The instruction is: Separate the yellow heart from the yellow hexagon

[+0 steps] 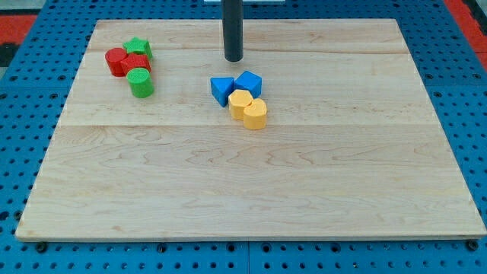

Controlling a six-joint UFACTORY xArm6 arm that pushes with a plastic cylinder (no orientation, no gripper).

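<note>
The yellow heart (256, 114) and the yellow hexagon (240, 102) lie touching each other near the board's middle, the heart to the lower right of the hexagon. A blue triangle (221, 89) and a blue cube (249, 82) touch the hexagon from above. My tip (233, 58) stands just above this cluster, apart from the blue blocks, a short way toward the view's top.
At the upper left sits a cluster: a red cylinder (116, 61), a red block (137, 64), a green star-like block (139, 49) and a green cylinder (141, 82). The wooden board (251, 190) rests on a blue pegboard surface.
</note>
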